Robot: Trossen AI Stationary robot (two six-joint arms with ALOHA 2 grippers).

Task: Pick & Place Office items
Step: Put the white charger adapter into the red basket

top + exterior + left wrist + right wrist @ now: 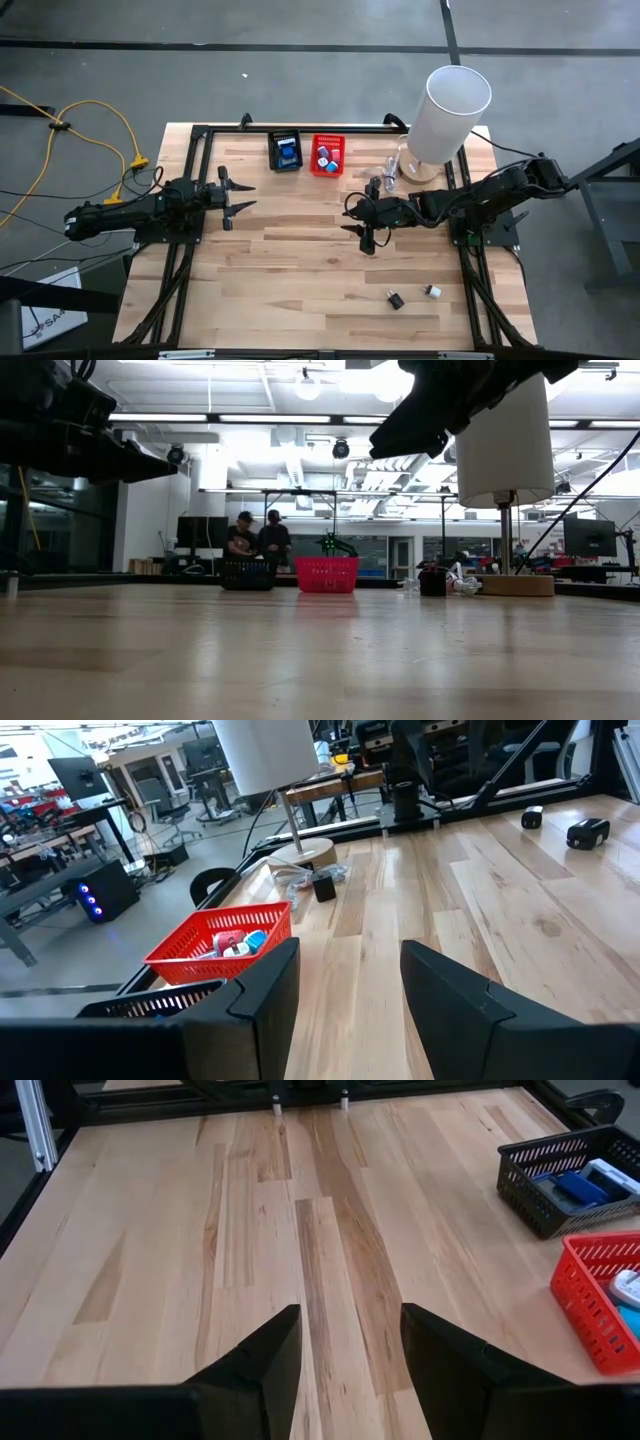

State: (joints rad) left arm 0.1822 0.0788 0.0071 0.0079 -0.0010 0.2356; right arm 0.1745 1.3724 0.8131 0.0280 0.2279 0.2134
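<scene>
a: where do things stand around the red basket [327,156]?

b: it sits at the far edge of the table [300,270], with the black basket [285,151] just beside it on the left arm's side. both hold a few pieces already, white and blue ones showing in the red one. on its other side, near the foot of the tall white cylinder [448,115], lie a small black clip [324,886] and some pale clear bits [390,167]. well away from the basket, toward the near edge, two more items rest on bare wood: a black piece [396,299] and a white-and-black piece [433,292].

a: and the grippers?

b: right gripper [366,240] hovers over the table's middle, nearer than the red basket, fingers apart with nothing between them. left gripper [238,196] waits off the black basket's side, fingers also apart and empty.

a: so which step?

b: i'd judge it's between picks: nothing is held and loose items remain. the next move likely calls for the right arm to choose one, either the clutter by the cylinder or the two near-edge pieces, centre its spread fingers over it, and descend low enough to pinch such a small thing.
</scene>
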